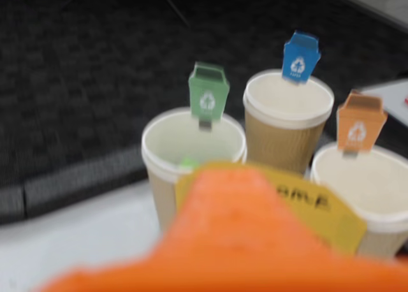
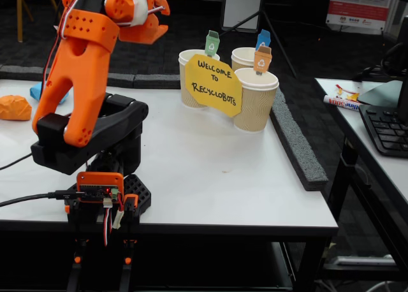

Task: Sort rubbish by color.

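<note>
Dark carpet fills my wrist view behind three paper cups (image 1: 288,123), each with one bin tag: green (image 1: 208,94), blue (image 1: 299,56), orange (image 1: 360,125). A green scrap (image 1: 189,162) shows inside the left cup. My gripper (image 1: 223,241) is an orange blur; I cannot tell its opening.

From the fixed view, the white table (image 2: 210,177) carries a yellow sign (image 2: 213,85) reading "Welcome to Recyclobots". An orange wad (image 2: 14,106) and a blue wad (image 2: 38,90) lie at the left edge.
</note>
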